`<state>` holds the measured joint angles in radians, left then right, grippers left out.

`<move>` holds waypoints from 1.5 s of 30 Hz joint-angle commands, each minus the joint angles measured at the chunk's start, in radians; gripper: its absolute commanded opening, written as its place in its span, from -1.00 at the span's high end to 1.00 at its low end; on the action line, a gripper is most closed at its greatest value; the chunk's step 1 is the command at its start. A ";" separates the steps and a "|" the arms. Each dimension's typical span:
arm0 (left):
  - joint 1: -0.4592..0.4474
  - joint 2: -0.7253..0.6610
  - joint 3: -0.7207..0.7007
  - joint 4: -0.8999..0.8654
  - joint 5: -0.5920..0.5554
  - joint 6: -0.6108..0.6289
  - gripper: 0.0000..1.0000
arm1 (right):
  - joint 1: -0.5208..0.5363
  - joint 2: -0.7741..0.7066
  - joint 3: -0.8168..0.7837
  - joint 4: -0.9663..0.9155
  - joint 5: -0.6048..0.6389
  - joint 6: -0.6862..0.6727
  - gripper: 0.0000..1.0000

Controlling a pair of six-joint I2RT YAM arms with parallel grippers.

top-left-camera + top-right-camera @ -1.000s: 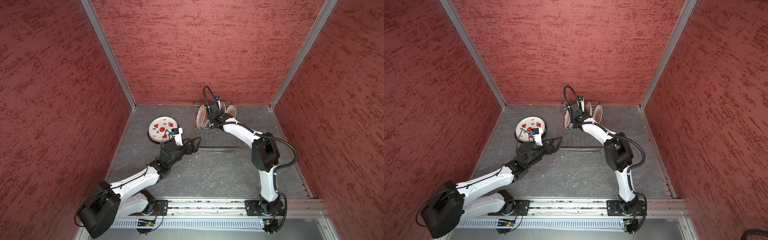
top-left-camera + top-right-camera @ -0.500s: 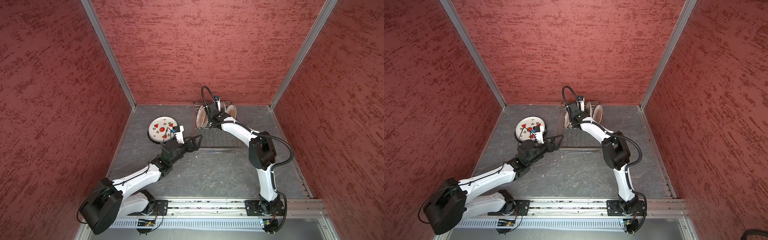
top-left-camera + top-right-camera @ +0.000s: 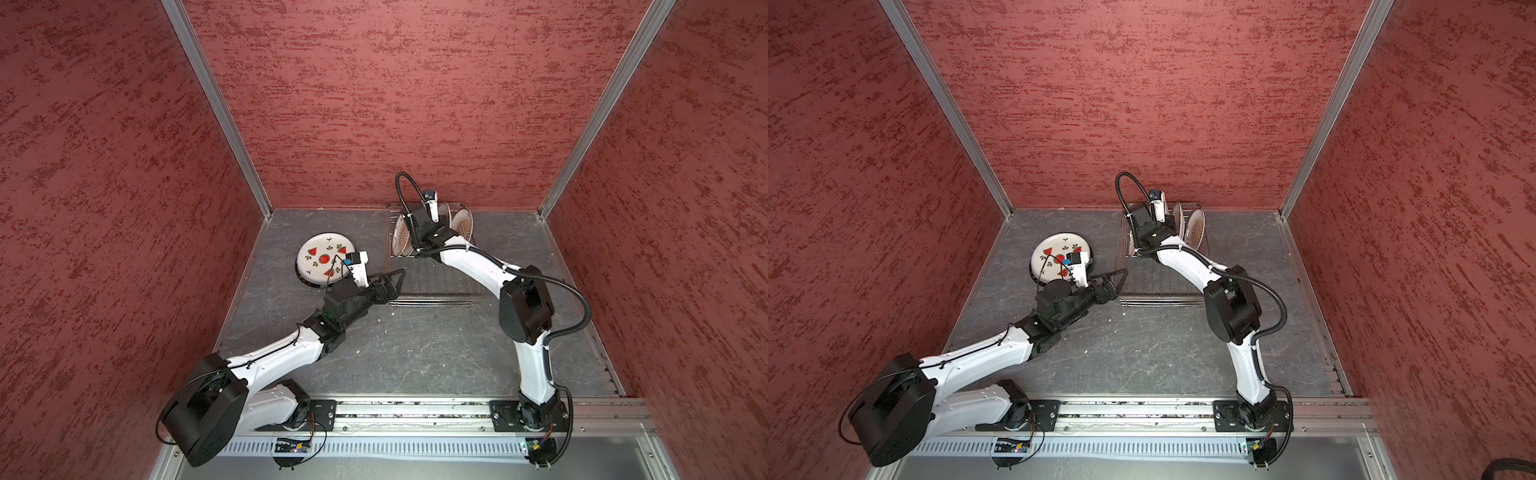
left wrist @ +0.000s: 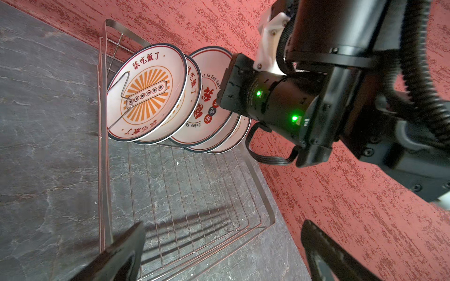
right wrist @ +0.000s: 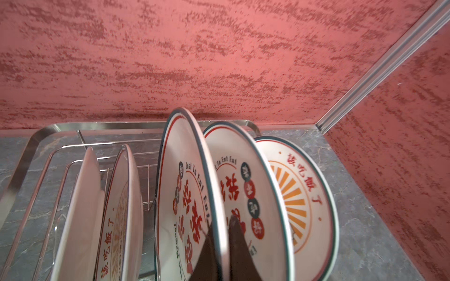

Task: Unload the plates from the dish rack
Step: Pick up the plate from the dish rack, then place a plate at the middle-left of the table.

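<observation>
The dish rack (image 3: 436,286) stands on the grey table (image 3: 415,353), right of centre, with its far end close to the red back wall (image 3: 415,104). My right arm (image 3: 473,266) reaches over it to that far end. My left arm (image 3: 282,357) stretches low across the table and ends at the rack's near left corner.

Five plates (image 5: 121,206) stand on edge in a row at the rack's far end, leaning on the upright wires. Seen from my left wrist, the nearest is a sunburst plate (image 4: 146,92), orange rays under red characters, with a bent wire prong across its face. Off the rack, a watermelon plate (image 3: 320,257) lies flat on the table to the left, well apart from the wire. A dark edge shows beneath it in both top views. It may be another plate, but I cannot tell from this height.

My right gripper (image 5: 220,233) is clamped on the upper rim of the red-character plate (image 5: 185,194), the middle one of the row. One of my fingers (image 5: 239,248) is on each side of the rim, and the plate is upright among its neighbours. My left gripper (image 4: 222,226) holds nothing. Its jaws stand wide apart above the rack's near end, pointing along the wire base toward the plates.
</observation>
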<state>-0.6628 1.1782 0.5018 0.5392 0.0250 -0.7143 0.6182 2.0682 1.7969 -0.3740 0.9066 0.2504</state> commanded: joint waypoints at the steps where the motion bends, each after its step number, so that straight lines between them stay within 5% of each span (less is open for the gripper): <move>1: -0.007 0.002 0.014 0.022 -0.002 -0.010 -0.99 | 0.008 -0.108 -0.028 0.086 0.101 -0.043 0.87; 16: -0.022 -0.053 0.007 0.009 -0.018 -0.013 -0.99 | 0.064 -0.409 -0.306 0.263 0.168 -0.110 0.91; 24: -0.035 -0.097 0.009 0.031 0.054 -0.015 -0.99 | 0.046 -0.709 -0.574 0.341 -0.155 -0.026 0.96; 28: -0.077 -0.107 0.015 0.052 0.132 0.023 -0.99 | -0.017 -0.852 -0.708 0.390 -0.414 0.039 1.00; 33: -0.120 -0.148 0.017 0.010 0.057 0.042 -0.99 | -0.087 -0.997 -0.844 0.437 -0.635 0.096 1.00; 45: -0.147 -0.022 0.057 0.111 0.072 -0.002 -1.00 | -0.389 -1.218 -1.138 0.666 -1.263 0.349 1.00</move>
<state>-0.8040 1.1366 0.5220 0.6010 0.1059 -0.7101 0.2760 0.8700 0.6743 0.1150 -0.1116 0.4873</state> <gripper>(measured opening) 0.999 0.086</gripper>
